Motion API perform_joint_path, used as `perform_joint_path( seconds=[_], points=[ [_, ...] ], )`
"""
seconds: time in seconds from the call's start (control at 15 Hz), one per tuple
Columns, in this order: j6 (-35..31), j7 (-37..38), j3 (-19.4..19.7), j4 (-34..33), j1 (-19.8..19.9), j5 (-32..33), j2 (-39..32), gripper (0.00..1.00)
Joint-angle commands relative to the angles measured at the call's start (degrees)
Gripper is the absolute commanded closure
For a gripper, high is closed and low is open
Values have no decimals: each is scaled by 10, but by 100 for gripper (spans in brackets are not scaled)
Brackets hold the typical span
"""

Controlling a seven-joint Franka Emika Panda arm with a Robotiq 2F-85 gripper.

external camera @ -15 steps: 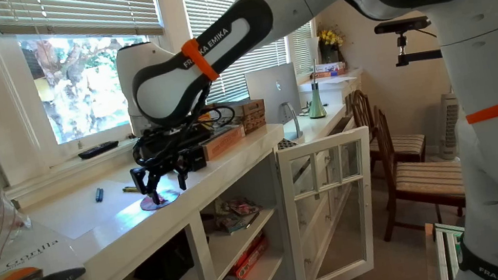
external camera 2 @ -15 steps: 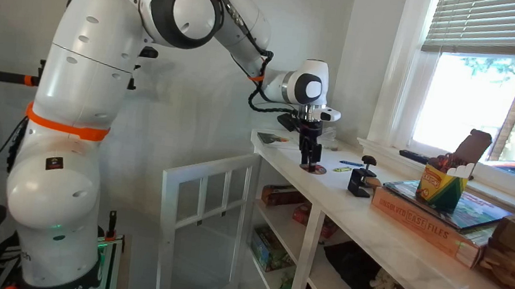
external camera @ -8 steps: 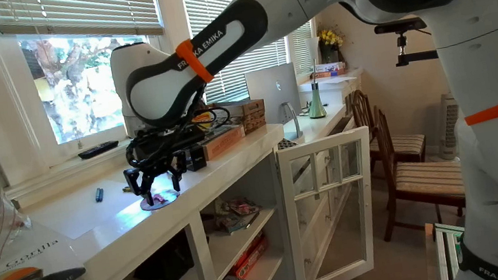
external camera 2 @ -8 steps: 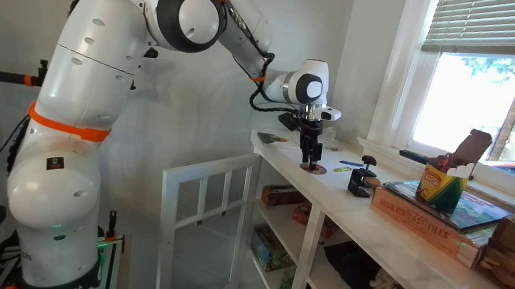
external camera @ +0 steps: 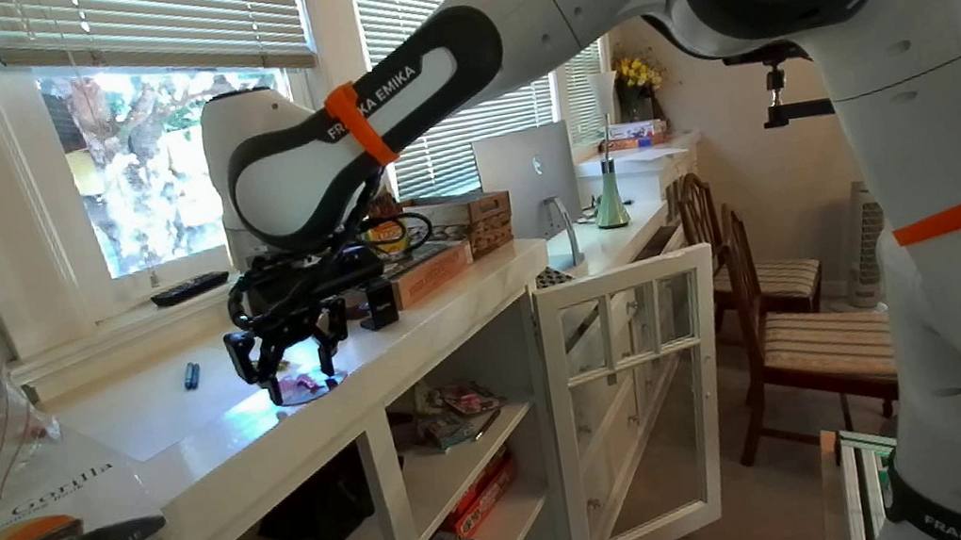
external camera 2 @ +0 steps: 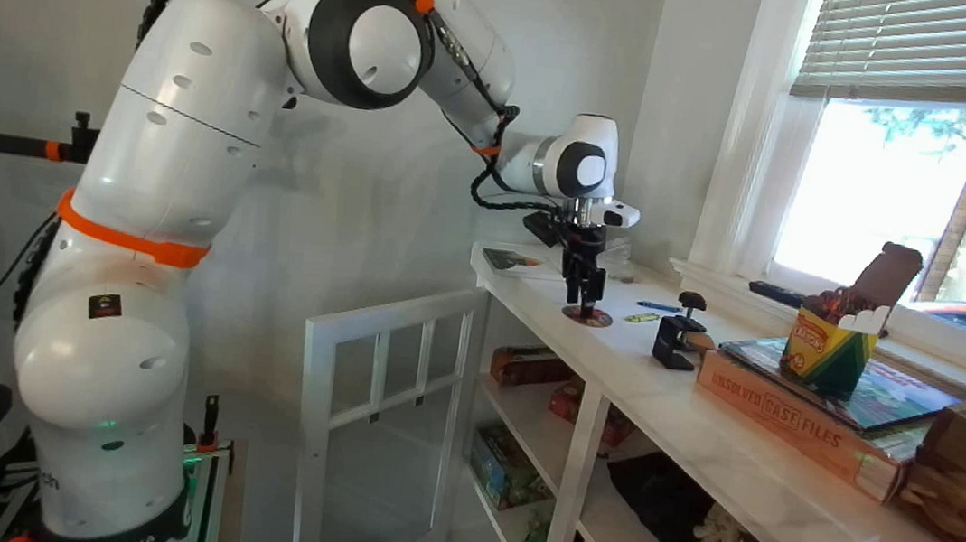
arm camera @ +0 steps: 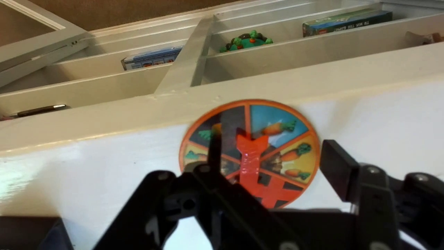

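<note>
A: How does the gripper (external camera: 303,382) stand?

B: With its fingers well apart, clamped on nothing. Reading the wrist view as a clock face, one fingertip (arm camera: 338,166) shows at three o'clock, just beyond the rim of the spinner disc (arm camera: 272,158). Its partner hangs over the disc, at nine o'clock of the red arrow (arm camera: 250,163).

A: And the disc?

B: Flat on the counter (arm camera: 114,166), by the front edge, which runs past its twelve o'clock. The arrow's forked end also sits toward twelve.

A: What makes for clean contact there?

B: Height, I'd judge: low enough to meet the arrow's side, not so low that the disc gets pinned. Whether a tip touches the disc, I cannot tell. Pushing near the forked end should give more leverage than near the middle.

A: Anything to steer round?

B: In an exterior view, a yellow-green crayon (external camera 2: 641,317) and a black clamp (external camera 2: 678,334) lie toward three o'clock, the crayon nearer. A hard nudge frontward could slide the disc off.
</note>
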State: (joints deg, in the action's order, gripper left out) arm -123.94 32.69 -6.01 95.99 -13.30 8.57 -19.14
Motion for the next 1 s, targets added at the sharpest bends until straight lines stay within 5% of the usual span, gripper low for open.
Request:
perform_joint_path(
  seconds=[0.0, 0.93],
  points=[
    [5, -17, 2, -26, -7, -19, -22, 26],
    [10, -27, 3, -66, -20, -27, -46, 28]
  ],
)
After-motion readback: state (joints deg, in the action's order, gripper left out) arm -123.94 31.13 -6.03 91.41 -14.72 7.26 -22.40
